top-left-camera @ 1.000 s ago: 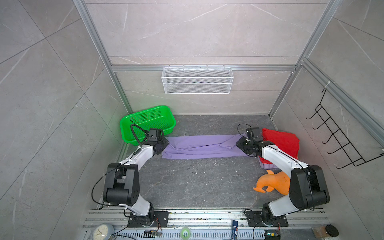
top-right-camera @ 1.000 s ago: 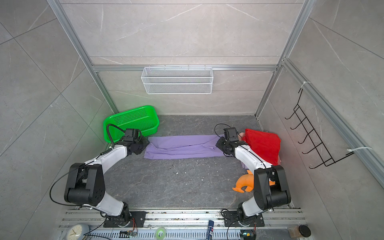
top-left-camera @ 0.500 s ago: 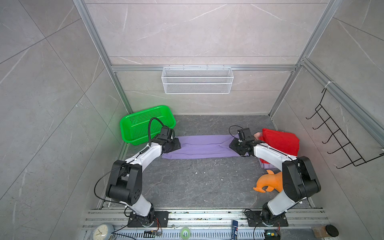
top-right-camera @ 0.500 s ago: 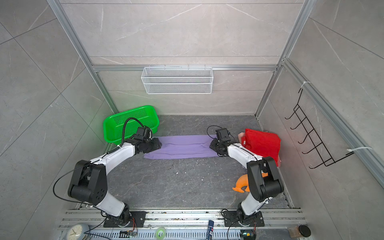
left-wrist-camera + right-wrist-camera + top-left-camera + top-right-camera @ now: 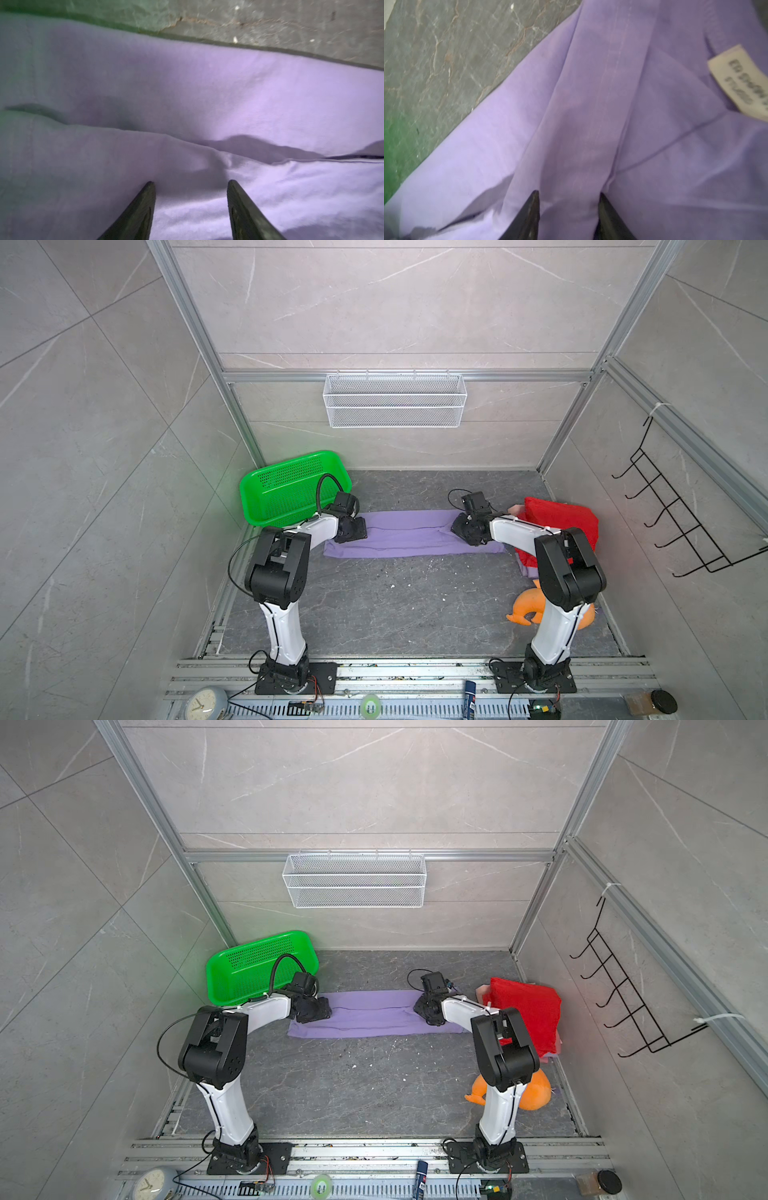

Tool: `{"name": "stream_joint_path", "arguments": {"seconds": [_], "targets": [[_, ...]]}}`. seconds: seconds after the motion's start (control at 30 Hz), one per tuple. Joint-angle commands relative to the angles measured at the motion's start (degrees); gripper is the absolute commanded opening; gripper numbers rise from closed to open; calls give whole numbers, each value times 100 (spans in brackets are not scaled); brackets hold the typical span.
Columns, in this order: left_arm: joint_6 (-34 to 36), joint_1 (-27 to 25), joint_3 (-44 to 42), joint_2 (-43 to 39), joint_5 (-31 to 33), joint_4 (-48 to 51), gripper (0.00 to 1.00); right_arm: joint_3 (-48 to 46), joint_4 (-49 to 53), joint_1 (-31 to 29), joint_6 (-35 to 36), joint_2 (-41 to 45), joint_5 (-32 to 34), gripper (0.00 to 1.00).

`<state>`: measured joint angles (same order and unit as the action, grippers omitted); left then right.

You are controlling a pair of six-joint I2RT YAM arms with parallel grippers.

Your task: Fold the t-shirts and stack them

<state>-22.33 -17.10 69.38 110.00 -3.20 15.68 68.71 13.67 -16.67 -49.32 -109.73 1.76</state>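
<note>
A lavender t-shirt (image 5: pixel 407 533) (image 5: pixel 370 1013) lies folded into a long flat strip across the dark floor. My left gripper (image 5: pixel 353 531) (image 5: pixel 318 1009) rests low on its left part. In the left wrist view the left gripper (image 5: pixel 190 182) is open, its tips on the lavender t-shirt (image 5: pixel 249 93). My right gripper (image 5: pixel 465 529) (image 5: pixel 424 1009) sits on the strip's right part. In the right wrist view the right gripper (image 5: pixel 568 193) is open, with a ridge of lavender t-shirt (image 5: pixel 571 124) between its tips and a neck label (image 5: pixel 741 81) nearby. A red t-shirt (image 5: pixel 561 518) (image 5: pixel 528 1006) tops a pile at right, with a pink edge (image 5: pixel 516 510) showing under it.
A green basket (image 5: pixel 286 489) leans in the back left corner, close behind my left arm. An orange plush toy (image 5: pixel 525 608) lies by the right arm's base. A white wire basket (image 5: pixel 395 400) hangs on the back wall, a black hook rack (image 5: pixel 681 522) on the right wall.
Both grippers have slid inward along the lavender strip, away from its two ends. The strip itself has stayed in place.
</note>
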Motion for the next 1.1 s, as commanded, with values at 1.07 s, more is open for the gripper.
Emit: {"name": "stream_joint_path", "arguments": {"seconds": [1.07], "targets": [[-2307, -3405, -1664, -2695, -342, 876, 60, 3673, -1613, -43, 963, -2433, -2877, 46]]}}
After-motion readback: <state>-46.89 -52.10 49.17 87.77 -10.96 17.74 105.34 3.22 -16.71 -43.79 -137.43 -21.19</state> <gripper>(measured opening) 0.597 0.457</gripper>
